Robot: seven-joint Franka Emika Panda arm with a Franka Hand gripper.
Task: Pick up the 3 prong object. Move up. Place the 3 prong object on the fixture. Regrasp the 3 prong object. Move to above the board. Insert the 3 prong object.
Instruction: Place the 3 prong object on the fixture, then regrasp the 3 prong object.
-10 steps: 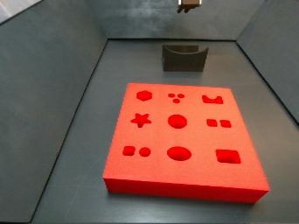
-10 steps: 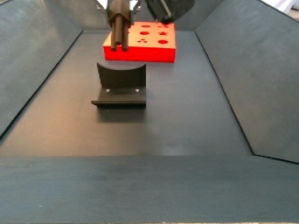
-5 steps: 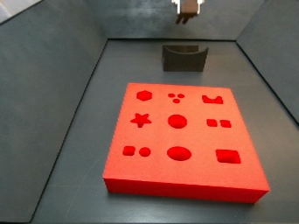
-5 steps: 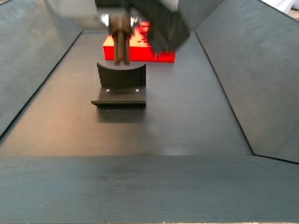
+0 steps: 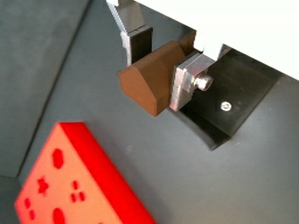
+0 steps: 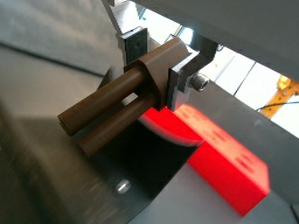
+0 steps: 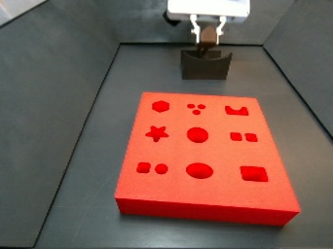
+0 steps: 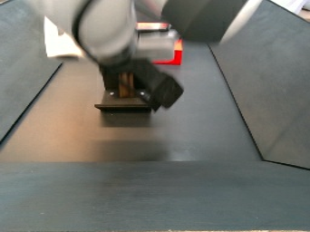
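In both wrist views the end effector point(image 5: 162, 68) is pinching the 3 prong object point(image 5: 152, 79), a brown wooden-looking piece clamped between the two silver finger plates point(image 5: 187, 80); in a wrist view its long prongs point(image 6: 107, 121) stick out well beyond the fingers toward the dark floor. The fixture point(image 5: 232, 103) shows just behind the held piece in a wrist view, and whether the piece touches it cannot be told. In a side view the end effector point(image 7: 207, 31) sits at the upper centre of the frame, directly over the dark grey fixture point(image 7: 204, 65), with the brown piece point(image 7: 205, 37) reaching down toward the notch. In a side view from the opposite end, the arm (blurred) fills the upper half, and the fixture point(image 8: 122, 104) stands just below it at left of centre. The red board point(image 7: 203, 154) lies flat across the middle of the surface point(image 7: 78, 156), well apart from the fixture, its recesses unfilled.
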